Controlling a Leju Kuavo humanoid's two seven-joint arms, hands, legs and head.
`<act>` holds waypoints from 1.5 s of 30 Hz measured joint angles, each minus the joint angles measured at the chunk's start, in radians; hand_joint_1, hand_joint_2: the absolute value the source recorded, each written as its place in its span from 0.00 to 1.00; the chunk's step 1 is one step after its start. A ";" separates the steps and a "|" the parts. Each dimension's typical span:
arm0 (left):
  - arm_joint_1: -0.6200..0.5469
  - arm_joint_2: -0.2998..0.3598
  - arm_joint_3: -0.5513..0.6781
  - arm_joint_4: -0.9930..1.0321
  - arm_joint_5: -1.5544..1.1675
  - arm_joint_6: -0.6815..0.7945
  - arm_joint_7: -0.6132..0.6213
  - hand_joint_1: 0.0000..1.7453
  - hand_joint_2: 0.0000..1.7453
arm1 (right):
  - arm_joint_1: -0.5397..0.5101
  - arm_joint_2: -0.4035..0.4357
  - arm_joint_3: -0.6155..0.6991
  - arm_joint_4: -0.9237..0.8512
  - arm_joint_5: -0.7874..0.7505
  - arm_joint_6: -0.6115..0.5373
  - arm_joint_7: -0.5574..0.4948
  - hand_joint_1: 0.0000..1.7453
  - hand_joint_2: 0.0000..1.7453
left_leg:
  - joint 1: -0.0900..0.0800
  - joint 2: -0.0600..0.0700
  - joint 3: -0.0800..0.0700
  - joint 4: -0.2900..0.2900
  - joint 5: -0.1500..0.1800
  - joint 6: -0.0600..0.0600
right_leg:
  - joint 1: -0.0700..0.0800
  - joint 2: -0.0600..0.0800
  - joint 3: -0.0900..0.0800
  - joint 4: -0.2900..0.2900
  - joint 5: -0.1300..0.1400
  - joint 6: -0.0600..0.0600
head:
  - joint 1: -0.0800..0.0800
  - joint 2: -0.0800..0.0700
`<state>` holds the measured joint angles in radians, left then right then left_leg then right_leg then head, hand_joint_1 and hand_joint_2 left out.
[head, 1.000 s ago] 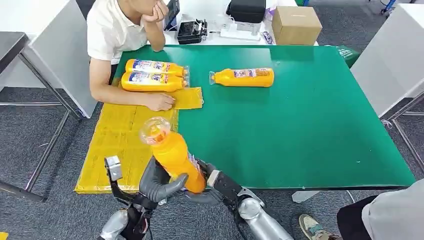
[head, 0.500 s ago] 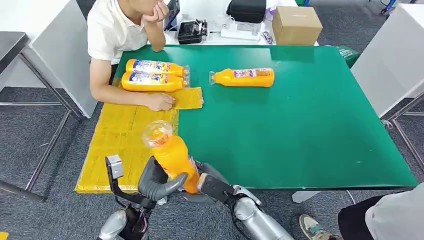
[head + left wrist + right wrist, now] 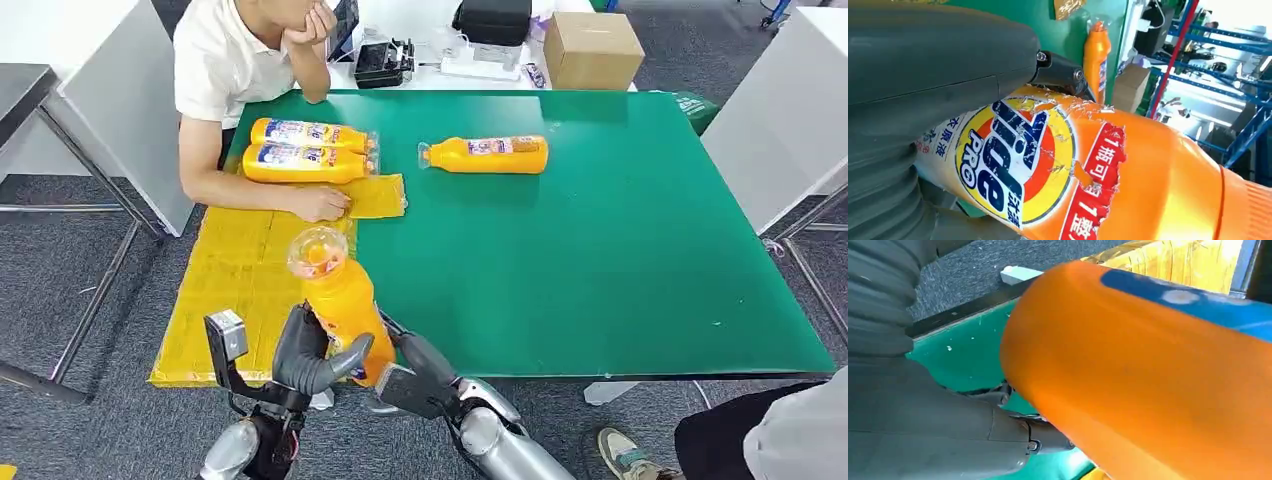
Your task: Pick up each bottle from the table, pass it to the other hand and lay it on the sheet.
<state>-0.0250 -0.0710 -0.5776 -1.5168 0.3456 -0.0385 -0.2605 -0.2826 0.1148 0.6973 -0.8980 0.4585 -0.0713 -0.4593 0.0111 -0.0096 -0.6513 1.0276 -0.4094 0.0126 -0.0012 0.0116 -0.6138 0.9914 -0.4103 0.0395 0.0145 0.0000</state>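
An orange detergent bottle [image 3: 338, 295] with a clear cap stands nearly upright over the front edge of the green table [image 3: 600, 250]. My left hand [image 3: 305, 355] wraps round its lower body, thumb across the front. My right hand [image 3: 412, 372] is letting go of the base on the other side. The left wrist view shows the bottle's label [image 3: 1013, 165] against my left hand [image 3: 923, 75]. In the right wrist view the bottle [image 3: 1148, 365] lies close over my right hand [image 3: 908, 415]. Another orange bottle [image 3: 488, 155] lies on the table. Two bottles [image 3: 300, 148] lie on the yellow sheet [image 3: 235, 270].
A person sits at the table's far left corner, one hand [image 3: 320, 203] resting on the sheet. A cardboard box [image 3: 592, 48] and black items stand on the white desk behind. Another person's knee [image 3: 780, 430] shows at the lower right.
The bottle has tipped more upright and shifted slightly left. My right hand has opened to let go of the base. My left hand stays wrapped round the bottle.
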 measured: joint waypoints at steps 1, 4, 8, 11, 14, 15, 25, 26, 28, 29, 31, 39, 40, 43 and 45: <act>0.001 0.000 0.000 -0.001 0.000 0.000 0.000 1.00 1.00 | 0.000 0.000 0.000 0.000 0.000 0.000 0.000 0.00 1.00 | 0.000 0.000 0.000 0.000 0.000 0.000 | 0.000 0.000 0.000 0.000 0.000 0.000 | 0.000 0.000; 0.001 0.000 0.000 -0.004 0.000 0.000 0.000 1.00 1.00 | 0.002 0.000 0.000 -0.001 0.000 0.000 0.000 0.00 1.00 | 0.000 0.000 0.000 0.000 0.000 0.000 | 0.000 0.000 0.000 0.000 0.000 0.000 | 0.000 0.000; 0.001 0.000 0.000 -0.004 0.000 0.000 0.000 1.00 1.00 | 0.002 0.000 0.000 -0.001 0.000 0.000 0.000 0.00 1.00 | 0.000 0.000 0.000 0.000 0.000 0.000 | 0.000 0.000 0.000 0.000 0.000 0.000 | 0.000 0.000; 0.002 -0.005 0.006 -0.014 -0.226 0.219 -0.050 1.00 1.00 | 0.019 -0.004 0.000 -0.029 0.087 -0.086 0.019 0.00 1.00 | 0.000 0.000 0.000 0.000 0.000 0.000 | 0.000 0.000 0.000 0.000 0.000 0.000 | 0.000 0.000; -0.021 -0.010 0.044 -0.059 -0.737 0.515 -0.037 1.00 1.00 | 0.056 -0.032 0.006 -0.137 0.240 -0.206 0.090 0.00 1.00 | 0.000 0.000 0.000 0.000 0.000 0.000 | 0.000 0.000 0.000 0.000 0.000 0.000 | 0.000 0.000; -0.022 -0.010 0.054 -0.067 -0.782 0.521 -0.022 1.00 1.00 | 0.064 -0.037 0.003 -0.152 0.249 -0.210 0.090 0.00 1.00 | 0.000 0.000 0.000 0.000 0.000 0.000 | 0.000 0.000 0.000 0.000 0.000 0.000 | 0.000 0.000; -0.138 0.005 0.134 -0.029 -1.162 0.427 0.177 1.00 1.00 | 0.143 -0.045 -0.077 -0.251 0.167 -0.103 -0.028 0.00 1.00 | 0.000 0.000 0.000 0.000 0.001 0.000 | 0.000 0.000 0.000 0.000 0.001 0.000 | 0.000 0.000; -0.160 0.004 0.138 -0.008 -1.168 0.426 0.179 1.00 1.00 | 0.143 -0.042 -0.079 -0.253 0.157 -0.094 -0.033 0.00 1.00 | 0.000 0.000 0.000 0.000 0.001 0.000 | 0.000 0.000 0.000 0.000 0.001 0.000 | 0.000 0.000; -0.207 0.005 0.148 0.040 -1.162 0.400 0.184 1.00 1.00 | 0.143 -0.034 -0.091 -0.256 0.127 -0.078 -0.044 0.00 1.00 | 0.000 0.000 0.000 0.000 0.002 0.000 | 0.000 0.000 0.000 0.000 0.001 0.000 | 0.000 0.000; -0.224 0.006 0.153 0.056 -1.164 0.383 0.189 1.00 1.00 | 0.143 -0.032 -0.097 -0.258 0.117 -0.072 -0.047 0.00 1.00 | 0.000 0.000 0.000 0.000 0.002 0.000 | 0.000 0.000 0.000 0.000 0.001 0.000 | 0.000 0.000; -0.261 0.010 0.154 0.095 -1.195 0.334 0.217 1.00 1.00 | 0.143 -0.030 -0.108 -0.261 0.102 -0.062 -0.053 0.00 1.00 | 0.000 0.000 0.000 0.000 0.002 0.000 | 0.000 0.000 0.000 0.000 0.001 0.000 | 0.000 0.000; -0.324 0.021 0.155 0.189 -1.215 0.308 0.233 1.00 1.00 | 0.143 -0.021 -0.127 -0.261 0.095 -0.053 -0.057 0.00 1.00 | 0.000 0.000 0.000 0.000 0.001 0.000 | 0.000 0.000 0.000 0.000 0.001 0.000 | 0.000 0.000; -0.327 0.021 0.155 0.195 -1.215 0.308 0.233 1.00 1.00 | 0.143 -0.021 -0.128 -0.261 0.094 -0.053 -0.058 0.00 1.00 | 0.000 0.000 0.000 0.000 0.001 0.000 | 0.000 0.000 0.000 0.000 0.001 0.000 | 0.000 0.000; -0.333 0.023 0.155 0.206 -1.215 0.308 0.233 1.00 1.00 | 0.143 -0.021 -0.129 -0.261 0.092 -0.052 -0.057 0.00 1.00 | 0.000 0.000 0.000 0.000 0.001 0.000 | 0.000 0.000 -0.001 0.000 0.001 0.000 | 0.000 0.000; -0.335 0.024 0.155 0.212 -1.215 0.308 0.233 1.00 1.00 | 0.143 -0.020 -0.131 -0.261 0.092 -0.052 -0.058 0.00 1.00 | 0.000 0.000 0.000 0.000 0.001 0.000 | 0.000 0.000 -0.001 0.000 0.001 0.000 | 0.000 0.000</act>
<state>-0.3603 -0.0473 -0.4227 -1.3043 -0.8698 0.2693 -0.0275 -0.1398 0.0950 0.5661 -1.1585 0.5509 -0.1236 -0.5169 0.0112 -0.0095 -0.6517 1.0278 -0.4081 0.0123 -0.0011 0.0116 -0.6144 0.9917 -0.4095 0.0394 0.0145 0.0000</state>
